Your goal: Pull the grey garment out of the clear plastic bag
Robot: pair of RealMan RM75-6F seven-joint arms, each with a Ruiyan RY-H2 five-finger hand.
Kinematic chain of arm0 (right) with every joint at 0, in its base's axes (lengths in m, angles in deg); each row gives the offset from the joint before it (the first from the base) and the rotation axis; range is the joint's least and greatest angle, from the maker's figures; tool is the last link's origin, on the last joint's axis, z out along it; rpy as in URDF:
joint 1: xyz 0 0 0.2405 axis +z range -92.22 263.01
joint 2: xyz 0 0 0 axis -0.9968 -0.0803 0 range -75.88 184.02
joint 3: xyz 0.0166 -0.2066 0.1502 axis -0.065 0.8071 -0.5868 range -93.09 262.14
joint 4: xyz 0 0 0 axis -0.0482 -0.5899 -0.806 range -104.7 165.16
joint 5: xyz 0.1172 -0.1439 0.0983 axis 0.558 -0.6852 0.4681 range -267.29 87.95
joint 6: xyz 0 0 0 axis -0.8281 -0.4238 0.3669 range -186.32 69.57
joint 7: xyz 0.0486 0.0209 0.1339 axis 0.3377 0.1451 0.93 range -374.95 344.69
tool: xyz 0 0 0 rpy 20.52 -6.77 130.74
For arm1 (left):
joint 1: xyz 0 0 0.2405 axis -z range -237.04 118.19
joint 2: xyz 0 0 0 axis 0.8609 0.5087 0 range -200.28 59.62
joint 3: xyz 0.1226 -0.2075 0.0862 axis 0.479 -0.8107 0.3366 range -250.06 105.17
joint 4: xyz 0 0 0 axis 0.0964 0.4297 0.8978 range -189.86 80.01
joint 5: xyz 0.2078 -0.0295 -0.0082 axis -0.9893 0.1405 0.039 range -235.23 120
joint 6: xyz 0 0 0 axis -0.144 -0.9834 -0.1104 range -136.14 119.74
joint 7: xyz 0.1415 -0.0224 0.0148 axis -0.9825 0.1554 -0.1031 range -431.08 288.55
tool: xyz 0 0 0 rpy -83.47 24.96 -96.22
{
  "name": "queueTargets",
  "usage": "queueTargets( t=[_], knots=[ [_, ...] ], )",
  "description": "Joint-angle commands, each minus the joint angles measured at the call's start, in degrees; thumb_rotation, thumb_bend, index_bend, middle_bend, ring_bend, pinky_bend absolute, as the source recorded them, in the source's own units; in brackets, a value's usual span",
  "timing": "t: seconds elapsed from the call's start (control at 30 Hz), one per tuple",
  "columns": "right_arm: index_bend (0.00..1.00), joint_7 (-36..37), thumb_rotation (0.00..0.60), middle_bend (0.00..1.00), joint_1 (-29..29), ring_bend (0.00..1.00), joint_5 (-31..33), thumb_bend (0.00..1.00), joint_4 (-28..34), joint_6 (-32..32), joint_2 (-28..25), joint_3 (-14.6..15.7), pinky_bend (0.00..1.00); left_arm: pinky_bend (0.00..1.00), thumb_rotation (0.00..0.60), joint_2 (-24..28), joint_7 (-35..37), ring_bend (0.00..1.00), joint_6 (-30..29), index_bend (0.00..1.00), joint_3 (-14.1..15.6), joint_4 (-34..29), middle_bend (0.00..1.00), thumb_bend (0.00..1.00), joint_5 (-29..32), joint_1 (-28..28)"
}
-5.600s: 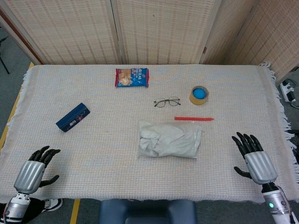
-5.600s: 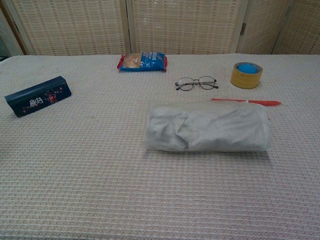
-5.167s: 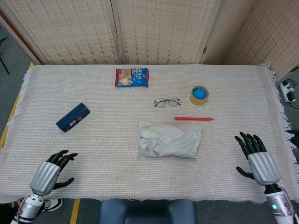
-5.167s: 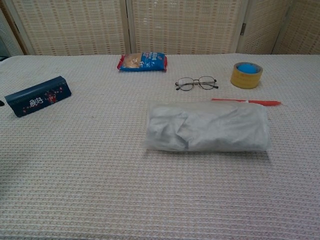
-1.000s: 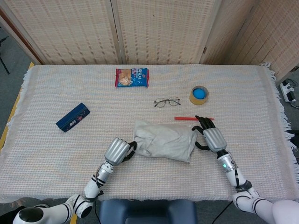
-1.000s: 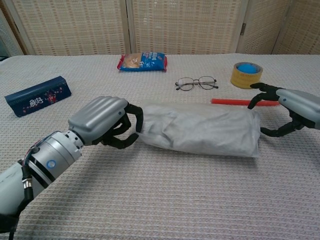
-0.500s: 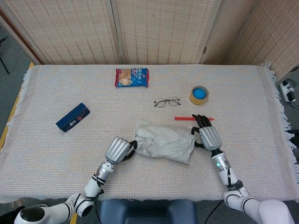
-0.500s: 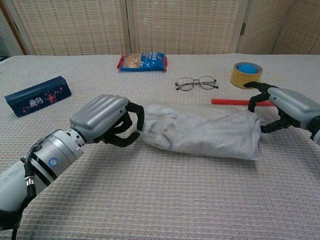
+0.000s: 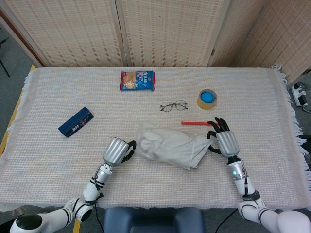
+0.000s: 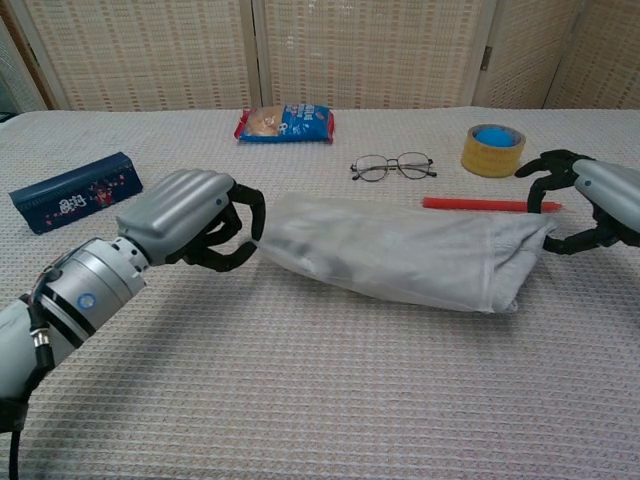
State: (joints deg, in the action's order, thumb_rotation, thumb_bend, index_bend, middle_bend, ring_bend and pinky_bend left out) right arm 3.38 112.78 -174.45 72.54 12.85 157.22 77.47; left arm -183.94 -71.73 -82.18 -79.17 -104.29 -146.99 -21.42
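The clear plastic bag (image 9: 167, 145) with the grey garment (image 10: 380, 250) inside lies stretched across the middle of the table. My left hand (image 9: 115, 151) grips the bag's left end, fingers curled around it (image 10: 190, 225). My right hand (image 9: 225, 141) pinches the bag's right end, which is pulled up toward it (image 10: 592, 205). All of the garment I can see sits inside the bag. The right end sags open near the table.
A red pen (image 9: 197, 123) lies just behind the bag, close to my right hand. Glasses (image 9: 173, 105) and a yellow tape roll (image 9: 207, 98) sit farther back. A blue snack pack (image 9: 137, 80) lies at the back, and a dark blue box (image 9: 76, 122) at the left.
My hands have drawn apart, the left going left and the right going right. The bag is now pulled longer and tauter between them, with its ends raised.
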Motion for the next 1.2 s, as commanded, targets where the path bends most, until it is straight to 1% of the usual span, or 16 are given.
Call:
queueTargets(
  t=[0.03,0.2,0.3,0.53,0.67,0.83,1.07,1.1,1.13,1.17,1.2],
  knots=[
    [0.80,-1.00,0.600,0.16,-1.67,0.00,0.50,0.46,3.25,1.36,-3.62,-0.02,0.00,1.00,0.600,1.03,0.04,1.00,-0.62,0.72,0.62,-0.37,1.00,0.56,-0.22,-0.72],
    [0.80,-2.49,0.600,0.16,-3.77,0.00,0.90,0.46,6.56,2.64,-8.06,0.36,0.00,1.00,0.600,2.60,-0.15,1.00,-1.45,0.72,1.54,-0.89,1.00,0.56,-0.26,-2.09],
    [0.80,-3.12,0.600,0.16,-4.87,0.00,1.32,0.46,7.55,3.08,-10.17,0.45,0.00,1.00,0.600,3.72,0.01,1.00,-2.34,0.72,2.34,-1.37,1.00,0.56,-0.49,-3.24],
    [0.80,-3.93,0.600,0.17,-6.83,0.00,3.38,0.46,7.48,3.77,-14.19,-0.74,0.00,1.00,0.600,7.12,-0.62,1.00,-3.70,0.72,3.49,-2.44,1.00,0.56,-1.04,-5.00],
    [0.80,-3.05,0.600,0.17,-7.87,0.00,4.94,0.46,7.00,3.50,-16.06,-1.65,0.00,1.00,0.600,9.69,-0.52,1.00,-4.20,0.72,4.06,-2.98,1.00,0.56,-1.06,-6.16],
    [0.80,-2.22,0.600,0.17,-8.56,0.00,5.63,0.46,6.34,2.88,-16.82,-1.85,0.00,1.00,0.600,12.11,0.57,1.00,-4.68,0.72,4.79,-2.88,1.00,0.56,-0.77,-7.87],
    [0.79,-1.93,0.600,0.17,-8.68,0.00,6.00,0.46,4.86,2.13,-16.04,-2.02,0.00,1.00,0.600,14.40,1.01,1.00,-4.71,0.71,5.60,-2.51,1.00,0.54,-1.24,-8.83],
    [0.78,-1.97,0.600,0.17,-8.70,0.00,5.90,0.46,4.78,2.04,-16.00,-1.93,0.00,1.00,0.600,14.72,1.09,1.00,-4.91,0.70,5.73,-2.76,1.00,0.54,-1.49,-8.92],
    [0.74,-1.92,0.600,0.16,-8.71,0.00,5.75,0.45,4.83,2.05,-16.02,-1.84,0.00,1.00,0.600,14.93,1.15,1.00,-5.00,0.67,5.84,-2.99,1.00,0.52,-1.67,-8.98],
    [0.65,-1.58,0.600,0.14,-8.76,0.00,5.49,0.45,5.13,2.12,-16.17,-1.70,0.00,1.00,0.600,15.17,1.19,1.00,-5.01,0.63,5.94,-3.38,1.00,0.50,-1.85,-9.01],
    [0.54,-1.16,0.600,0.11,-8.80,0.00,5.28,0.43,5.51,2.09,-16.42,-1.57,0.00,1.00,0.600,15.34,1.14,1.00,-4.98,0.58,6.01,-3.69,1.00,0.47,-1.98,-9.00]
  ],
)
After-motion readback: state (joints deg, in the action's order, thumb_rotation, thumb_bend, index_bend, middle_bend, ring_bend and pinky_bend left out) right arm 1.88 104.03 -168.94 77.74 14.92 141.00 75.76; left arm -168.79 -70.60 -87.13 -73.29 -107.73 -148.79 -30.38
